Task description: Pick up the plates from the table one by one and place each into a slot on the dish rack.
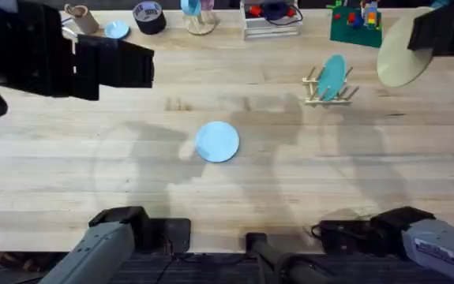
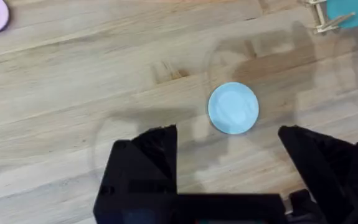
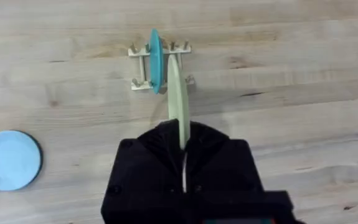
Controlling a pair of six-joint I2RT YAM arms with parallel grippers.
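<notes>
left end effector [image 2: 227,177] raised high, fingers spread wide, nothing between them. right end effector [image 3: 183,146] also raised, fingers clamped edge-on on the cream plate [image 3: 177,99].

Sky-blue plate [image 1: 217,142] lies flat mid-worktop [image 1: 69,158]; cream plate [image 1: 402,49] hangs edge-on above the small dowel rack [image 1: 329,88].

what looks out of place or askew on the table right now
Nothing stands out. The teal plate stands on edge in the small wooden dowel rack, the light blue plate lies flat on the wooden table, and the right tool holds the cream plate edge-on.
</notes>
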